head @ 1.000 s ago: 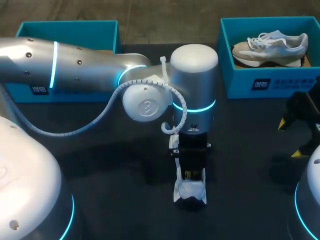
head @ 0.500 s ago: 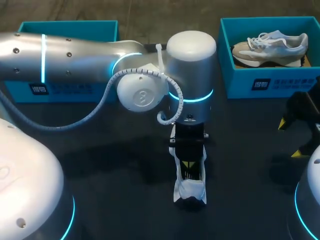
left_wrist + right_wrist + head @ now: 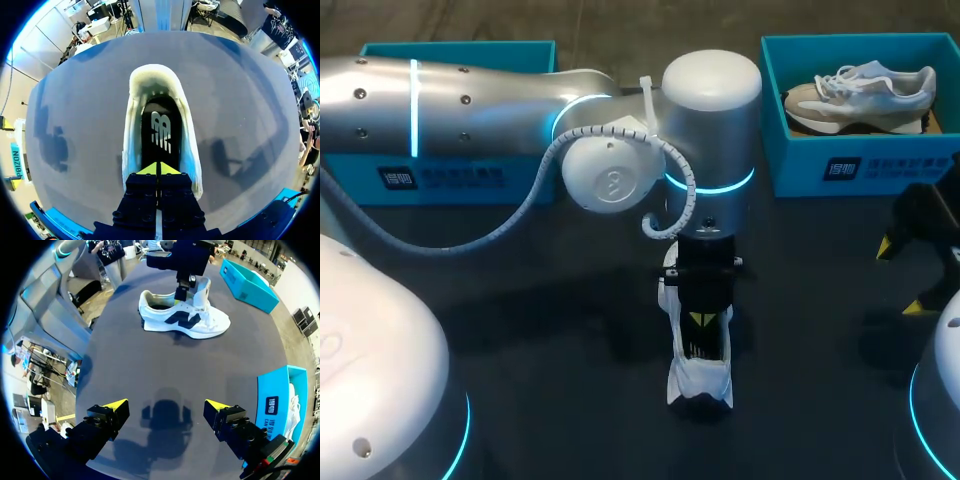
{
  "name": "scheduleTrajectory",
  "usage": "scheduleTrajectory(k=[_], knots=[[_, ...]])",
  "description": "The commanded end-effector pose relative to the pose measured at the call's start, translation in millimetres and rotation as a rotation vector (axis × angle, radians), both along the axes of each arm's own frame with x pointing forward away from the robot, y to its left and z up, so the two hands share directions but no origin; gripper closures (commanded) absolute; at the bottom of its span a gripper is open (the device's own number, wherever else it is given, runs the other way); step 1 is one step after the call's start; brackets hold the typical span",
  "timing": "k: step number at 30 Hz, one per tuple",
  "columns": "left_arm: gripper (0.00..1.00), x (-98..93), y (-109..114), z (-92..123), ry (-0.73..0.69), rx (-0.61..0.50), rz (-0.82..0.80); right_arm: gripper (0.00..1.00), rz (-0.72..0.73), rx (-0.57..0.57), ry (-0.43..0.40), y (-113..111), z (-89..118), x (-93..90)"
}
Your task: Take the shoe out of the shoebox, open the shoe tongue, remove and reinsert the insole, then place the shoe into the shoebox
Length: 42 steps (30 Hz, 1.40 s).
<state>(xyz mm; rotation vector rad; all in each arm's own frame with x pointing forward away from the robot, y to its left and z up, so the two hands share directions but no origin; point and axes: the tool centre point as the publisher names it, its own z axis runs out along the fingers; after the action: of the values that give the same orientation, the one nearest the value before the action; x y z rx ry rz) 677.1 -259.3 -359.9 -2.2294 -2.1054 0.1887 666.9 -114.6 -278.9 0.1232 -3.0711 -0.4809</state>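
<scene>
A dark table (image 3: 520, 330) filled the view; toward its far right corner stood a teal box (image 3: 795, 165), open at the top; inside it rested a beige-and-white sneaker (image 3: 865, 95) with pale laces, well apart from the table's middle.

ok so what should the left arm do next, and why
Probably part the left jaws a little and dip to pinch the near edge of the insole. They stand shut, tips together, over it; it lies flat inside the shoe, with nothing visible between them. The right jaws hang open, well away.
</scene>
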Motion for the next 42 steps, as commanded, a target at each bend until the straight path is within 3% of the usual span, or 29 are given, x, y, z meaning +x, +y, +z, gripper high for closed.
scheduleTrajectory(k=[1, 4, 5, 6, 8, 9, 21, 42], knots=[[0.73, -2.0, 0.4, 0.3, 0.007, 0.007, 0.011, 0.00, -0.001, -0.003, -0.002, -0.1, 0.0, -1.3], [0.44, -3.8, 4.2, 1.1, 0.009, 0.012, 0.018, 0.00, -0.001, -0.003, -0.002, -0.1, 0.0, -1.3], [0.26, -4.7, 5.6, 1.2, 0.009, 0.013, 0.019, 0.00, -0.001, -0.003, -0.002, -0.1, 0.0, -1.3], [0.16, -5.0, 7.0, 1.3, 0.009, 0.015, 0.019, 0.00, -0.001, -0.003, -0.002, -0.1, 0.0, -1.3], [0.02, -4.3, 10.0, 1.5, 0.011, 0.022, 0.022, 0.00, -0.001, -0.003, -0.002, -0.1, 0.0, -1.3], [0.00, -3.9, 11.7, 1.4, 0.013, 0.026, 0.024, 0.00, -0.001, -0.003, -0.002, -0.1, 0.0, -1.3], [0.00, 13.8, 18.0, 0.4, 0.019, -0.005, 0.060, 0.00, -0.001, -0.003, -0.002, -0.1, 0.0, -1.3], [0.00, 41.1, 12.9, 20.1, 0.008, -0.060, 0.025, 0.00, -0.001, -0.003, -0.002, -0.1, 0.0, -1.3]])
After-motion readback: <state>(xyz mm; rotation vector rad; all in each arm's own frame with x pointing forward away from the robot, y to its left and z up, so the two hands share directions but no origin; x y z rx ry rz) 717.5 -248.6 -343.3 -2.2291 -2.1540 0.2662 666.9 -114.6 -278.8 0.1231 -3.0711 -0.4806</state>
